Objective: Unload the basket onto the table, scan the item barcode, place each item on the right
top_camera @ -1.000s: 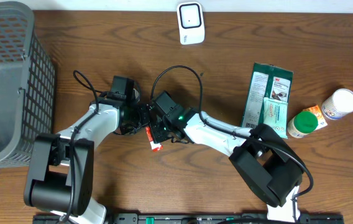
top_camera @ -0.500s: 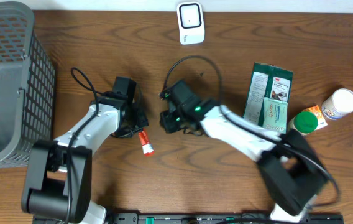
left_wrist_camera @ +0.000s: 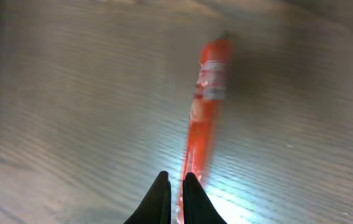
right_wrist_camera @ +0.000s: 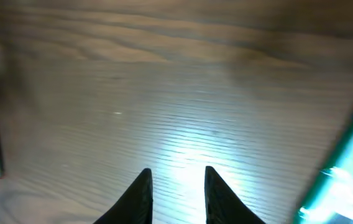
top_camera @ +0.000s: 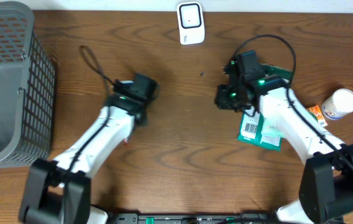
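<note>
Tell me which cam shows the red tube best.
Left wrist. The tube runs through the middle of the frame at nearly full length, its label band visible though blurred. Right wrist catches only a red sliver at its left edge. Overhead, I can't make it out; it may be under the left arm.

Green packet (top_camera: 270, 134): white barcode sticker (top_camera: 249, 126) with black bars at its lower left corner; the digits are too small to read.
Red tube (left_wrist_camera: 204, 124): pale band of print, blurred and unreadable.
White jar (top_camera: 340, 102): label print too small to read.
</note>
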